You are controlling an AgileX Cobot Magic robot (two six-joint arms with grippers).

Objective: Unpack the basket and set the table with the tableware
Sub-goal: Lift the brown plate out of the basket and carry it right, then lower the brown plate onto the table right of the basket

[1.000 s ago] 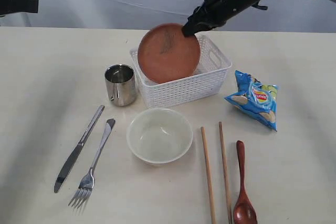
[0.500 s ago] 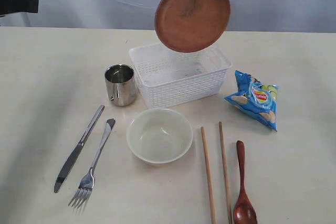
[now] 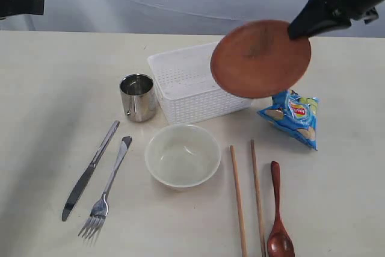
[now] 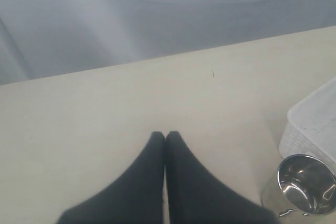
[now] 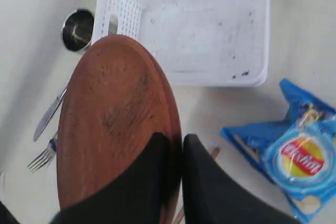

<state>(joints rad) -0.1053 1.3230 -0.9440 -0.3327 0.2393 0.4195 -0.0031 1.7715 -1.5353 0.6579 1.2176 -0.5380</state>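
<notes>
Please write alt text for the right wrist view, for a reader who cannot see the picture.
The right hand grips the rim of a reddish-brown plate, held in the air over the table. Beneath lie the empty white basket, a steel cup, a knife, a fork and a blue chips bag.

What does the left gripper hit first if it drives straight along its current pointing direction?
Probably bare table: the shut left gripper aims at an open patch, with the steel cup and basket off to one side. Depth is unclear.
</notes>
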